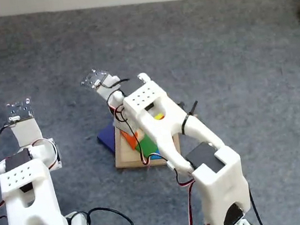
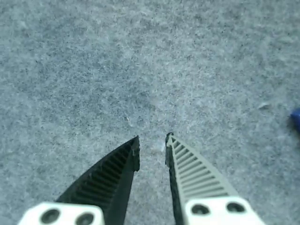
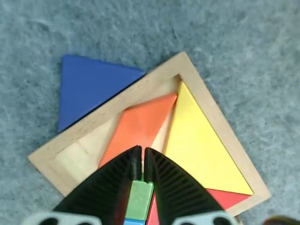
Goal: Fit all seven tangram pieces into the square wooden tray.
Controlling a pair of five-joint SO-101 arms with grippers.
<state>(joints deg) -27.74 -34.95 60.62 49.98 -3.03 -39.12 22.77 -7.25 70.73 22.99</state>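
The square wooden tray [image 3: 206, 108] lies on grey carpet. Inside it are an orange piece [image 3: 140, 126], a large yellow triangle [image 3: 197, 150], a red piece [image 3: 225, 197] and a green piece [image 3: 139, 197]. The green piece shows through the gap behind my right fingers. A blue triangle [image 3: 89, 91] rests on the carpet outside, against the tray's rim. My right gripper [image 3: 142, 157] is shut, its tips just above the orange piece's edge. My left gripper [image 2: 152, 143] hangs open over bare carpet with nothing between its fingers. From above, the right arm [image 1: 156, 117] covers much of the tray [image 1: 124, 160].
Part of the tray floor [image 3: 79, 157] near the blue triangle is bare wood. The left arm [image 1: 22, 181] stands well to the left of the tray. A sliver of blue [image 2: 295, 117] shows at the edge of the left wrist view. Carpet stretches all around.
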